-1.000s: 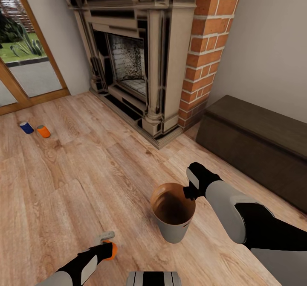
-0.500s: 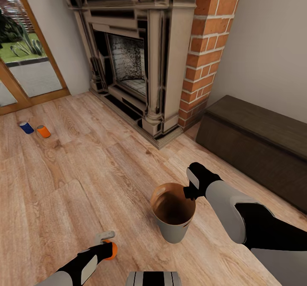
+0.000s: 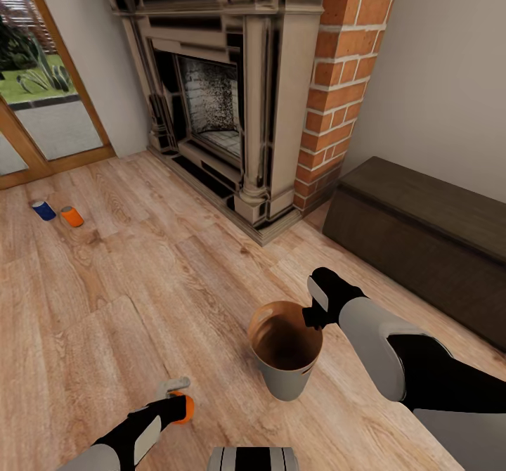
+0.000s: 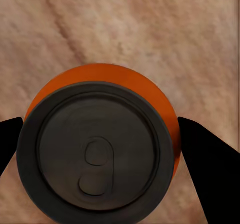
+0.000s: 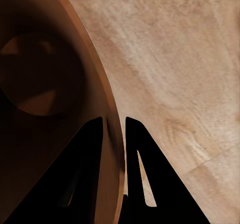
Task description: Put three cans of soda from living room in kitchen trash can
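**Left on an orange can, right pinching the bin rim**

Your left gripper (image 3: 177, 401) is low at the floor (image 3: 140, 288), near the front of the head view, and its fingers (image 4: 207, 159) sit on either side of an orange can (image 4: 100, 144). They are closed up to the can's sides, so you are grasping it; the can stands upright on the wood, its dark top with the pull tab facing the wrist camera. In the head view that can (image 3: 184, 409) shows as an orange patch just past the gripper.

Your right gripper (image 3: 314, 314) holds the trash can (image 3: 284, 372) by its rim. In the wrist view the fingers (image 5: 145, 169) are clenched on the brown rim (image 5: 100, 93), one inside and one outside. The bin stands upright on the floor between your two arms.

The other two cans are well apart from you, near the glass doors (image 3: 42, 105): a blue can (image 3: 43, 210) and a second orange can (image 3: 71, 216), just beside each other. The fireplace (image 3: 211, 91), brick column (image 3: 337, 77) and dark bench (image 3: 429, 239) are ahead and to your right.
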